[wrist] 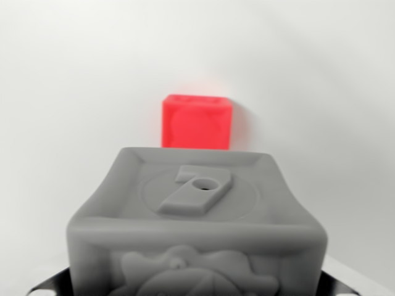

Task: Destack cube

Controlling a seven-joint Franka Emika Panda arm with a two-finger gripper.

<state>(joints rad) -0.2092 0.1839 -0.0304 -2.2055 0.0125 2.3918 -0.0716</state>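
Note:
A grey cube (197, 216) fills the lower half of the wrist view, very close to the camera. Its top face carries a raised "7" with a small hole, and its front face a relief figure. My gripper (194, 287) sits at the bottom edge. Only dark finger parts (49, 285) show, at the cube's lower left and lower right, pressed against its sides, so the gripper looks shut on the grey cube. Beyond it a red cube (197, 122) stands alone on the white surface (74, 92), apart from the grey one; its bottom edge is hidden behind the grey cube's top.
Plain white surface surrounds both cubes on the left, right and behind. No other objects or edges show.

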